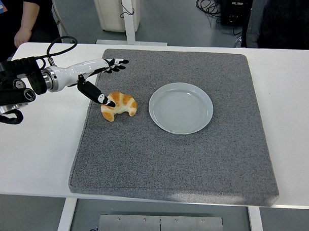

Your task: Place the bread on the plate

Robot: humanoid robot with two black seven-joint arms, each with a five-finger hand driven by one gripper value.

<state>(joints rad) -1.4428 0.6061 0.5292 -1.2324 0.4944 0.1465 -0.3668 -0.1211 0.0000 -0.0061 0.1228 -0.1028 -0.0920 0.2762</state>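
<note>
Left hand (95,78) over the grey mat (173,156) on the white worktop (36,147), fingers spread, holding nothing. Bread (119,106) lies on the mat just below the hand, thumb tip at its left end. Plate (180,108) empty, beyond the bread to the right.

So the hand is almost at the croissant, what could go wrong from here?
The left hand is open, its thumb at the croissant's left end and its other fingers up past it. It might nudge the croissant across the grey mat rather than grip it. The croissant is curved, so a grip could slip. The plate is close, so a clumsy carry might bump its rim.
</note>
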